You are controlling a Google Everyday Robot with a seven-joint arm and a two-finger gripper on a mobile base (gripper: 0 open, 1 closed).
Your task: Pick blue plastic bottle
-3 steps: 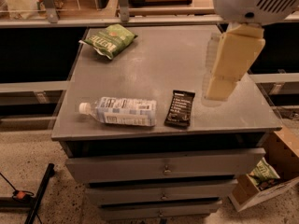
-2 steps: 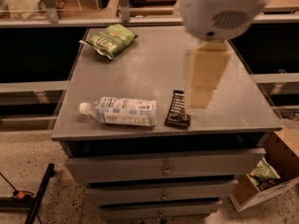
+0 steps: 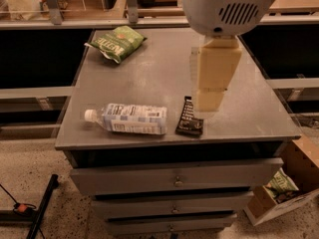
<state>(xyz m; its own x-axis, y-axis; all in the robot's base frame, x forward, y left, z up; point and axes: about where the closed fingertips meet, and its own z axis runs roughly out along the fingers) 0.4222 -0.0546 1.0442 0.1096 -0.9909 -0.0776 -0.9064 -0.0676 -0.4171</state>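
The blue plastic bottle (image 3: 130, 118) lies on its side near the front left edge of the grey cabinet top (image 3: 164, 73), with its white cap pointing left. It is clear, with a pale blue-and-white label. My gripper (image 3: 207, 103) is the cream-coloured part hanging below the white rounded arm housing (image 3: 229, 6). It hovers over the far end of the dark snack bar (image 3: 190, 118), to the right of the bottle and apart from it. It holds nothing that I can see.
A green chip bag (image 3: 117, 43) lies at the back left of the top. Drawers (image 3: 174, 180) front the cabinet. A cardboard box (image 3: 286, 188) with a green bag stands on the floor at right. A black stand (image 3: 37, 213) lies on the floor at left.
The arm and gripper have moved left from the right side of the cabinet top to above the snack bar. The bottle, bar and chip bag have not moved.
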